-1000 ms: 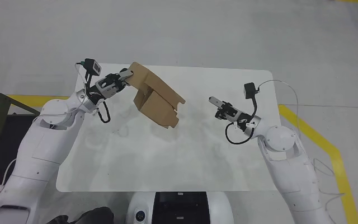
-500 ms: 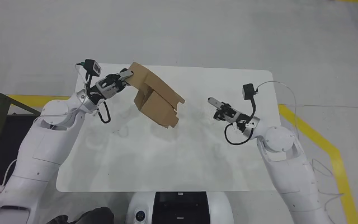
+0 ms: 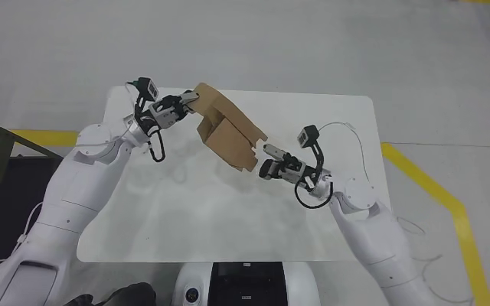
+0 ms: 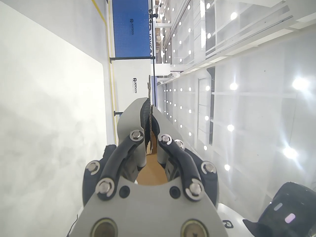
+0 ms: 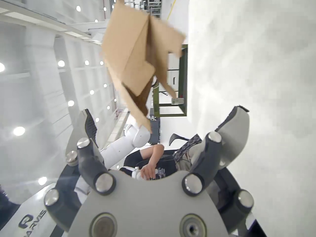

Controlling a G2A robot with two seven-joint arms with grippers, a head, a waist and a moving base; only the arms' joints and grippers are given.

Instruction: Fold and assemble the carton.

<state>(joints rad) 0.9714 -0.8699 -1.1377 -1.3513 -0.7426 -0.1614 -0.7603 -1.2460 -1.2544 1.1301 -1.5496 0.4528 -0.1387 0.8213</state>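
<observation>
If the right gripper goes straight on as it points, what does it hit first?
Most likely the carton. The right gripper is open and aimed at the carton's near flap corner, which hangs just ahead of its fingers in the right wrist view. Depth is unclear, so it could slip just under the flap.

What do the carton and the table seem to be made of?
The carton: brown corrugated cardboard, matte; the left wrist view shows a fluted layer along its cut edge. The table: probably white laminate or coated board, smooth, slightly glossy, rounded corners.
</observation>
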